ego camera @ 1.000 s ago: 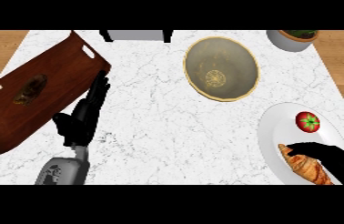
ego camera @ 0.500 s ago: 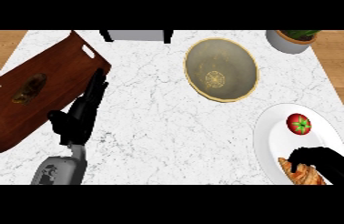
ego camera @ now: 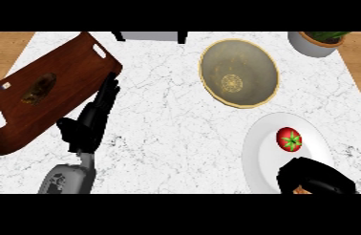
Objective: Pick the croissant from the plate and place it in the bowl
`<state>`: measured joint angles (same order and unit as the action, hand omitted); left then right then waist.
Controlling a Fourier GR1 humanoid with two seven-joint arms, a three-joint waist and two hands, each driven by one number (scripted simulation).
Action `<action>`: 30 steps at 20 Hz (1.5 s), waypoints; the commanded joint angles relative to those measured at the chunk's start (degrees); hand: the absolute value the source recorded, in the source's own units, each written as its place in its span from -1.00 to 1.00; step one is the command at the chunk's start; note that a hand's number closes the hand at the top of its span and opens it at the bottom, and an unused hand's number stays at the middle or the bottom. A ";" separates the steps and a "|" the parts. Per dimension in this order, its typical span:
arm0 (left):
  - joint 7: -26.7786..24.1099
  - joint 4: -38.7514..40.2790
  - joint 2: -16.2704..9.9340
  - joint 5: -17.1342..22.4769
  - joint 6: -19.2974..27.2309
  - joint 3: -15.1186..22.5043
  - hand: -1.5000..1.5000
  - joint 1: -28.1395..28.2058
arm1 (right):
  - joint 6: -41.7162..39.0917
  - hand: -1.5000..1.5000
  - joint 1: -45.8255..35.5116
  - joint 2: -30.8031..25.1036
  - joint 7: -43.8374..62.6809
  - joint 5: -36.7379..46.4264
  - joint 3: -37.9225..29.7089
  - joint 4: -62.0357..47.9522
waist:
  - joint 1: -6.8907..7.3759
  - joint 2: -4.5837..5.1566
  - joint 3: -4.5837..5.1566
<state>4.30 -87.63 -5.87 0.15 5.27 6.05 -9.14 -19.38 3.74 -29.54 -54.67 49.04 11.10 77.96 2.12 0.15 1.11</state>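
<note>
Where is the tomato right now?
In the head view, the tomato sits on the white plate at lower right, just above the right hand and below the bowl.

White marbled stone worktop (ego camera: 169, 133) with grey veining. Dark brown wooden tray (ego camera: 53, 88) with cut-out handle at left, lying at a slant, brownish lump in its middle. Red round tomato (ego camera: 288, 139) with green star-shaped stalk at right. Grey plant pot (ego camera: 315, 44) with green leaves at top right corner. Pale grey box-like thing (ego camera: 152, 36) at top edge.
</note>
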 commanded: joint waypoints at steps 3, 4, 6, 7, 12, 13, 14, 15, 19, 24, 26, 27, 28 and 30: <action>-0.55 -0.47 -1.11 -0.05 0.03 -1.06 0.00 1.34 | -11.85 1.00 0.10 6.67 -7.97 -15.79 5.64 8.25 | -0.75 -0.37 -0.97; 0.33 -0.31 -0.44 0.05 0.28 -0.76 0.00 0.43 | -12.30 1.00 -0.32 5.77 -8.17 -18.88 5.25 11.74 | -1.70 -0.51 -0.95; -0.74 -0.25 -0.17 -0.66 1.37 -0.86 0.00 2.75 | -12.55 1.00 1.87 3.15 -6.39 -24.49 4.02 18.78 | -2.87 -0.78 -0.90; 0.88 0.23 1.22 -1.71 2.54 0.26 0.00 -0.16 | -13.48 1.00 0.84 1.69 -4.98 -27.14 3.34 22.03 | -3.58 -0.67 -0.93; -2.17 2.30 -1.05 0.24 0.20 -2.65 0.00 1.30 | -17.10 1.00 0.15 -3.48 13.22 -42.20 -2.21 38.99 | -3.41 -0.40 -0.86; 1.66 -0.69 -0.68 -0.53 1.75 -2.15 0.00 0.52 | -16.89 1.00 1.69 -4.46 16.60 -45.69 -4.46 41.91 | -3.23 -0.50 -0.97; -1.57 0.17 -0.93 0.00 0.19 -1.95 0.00 2.84 | -15.91 1.00 0.96 -3.79 23.43 -47.40 -4.06 46.58 | -3.02 -0.47 -0.91; 0.25 0.33 0.39 -1.23 2.01 -1.16 0.00 1.31 | -17.72 1.00 1.33 -7.55 23.60 -52.63 -9.34 47.00 | -3.25 -0.41 -0.97; 1.77 -2.28 -0.76 0.49 0.11 -2.09 0.00 0.75 | -15.03 1.00 -5.42 -7.38 43.50 -66.15 -11.36 52.90 | -2.37 -0.36 -0.96; 0.46 -2.14 -0.15 -0.04 -0.44 -1.34 0.00 2.71 | -7.50 1.00 -21.38 -8.36 59.27 -73.75 -10.88 46.11 | -1.37 -0.18 -0.99; 1.51 -0.25 1.30 -0.44 0.46 -1.22 0.00 -1.09 | -6.33 1.00 -27.69 -8.31 61.73 -73.55 -10.78 43.37 | -1.57 -0.13 -1.02; 3.07 -3.59 1.59 -2.27 1.09 1.14 0.00 1.19 | -5.66 1.00 -30.86 -8.05 63.31 -73.79 -10.21 40.89 | -1.26 -0.16 -1.03; 1.39 1.42 -1.03 -0.07 -0.75 -3.69 0.00 -2.98 | -5.00 1.00 -31.64 -5.07 63.80 -70.78 -5.46 38.98 | -1.38 -0.03 -1.03; 3.46 -2.77 0.62 -1.30 0.02 -0.62 0.00 0.41 | -6.79 1.00 -37.60 -6.51 66.45 -71.98 -7.39 35.41 | -1.29 -0.12 -1.05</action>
<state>5.56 -88.95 -5.40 -0.83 5.36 5.08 -8.48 -26.02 -24.98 -36.15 6.40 -22.12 3.03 118.97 0.71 0.01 0.11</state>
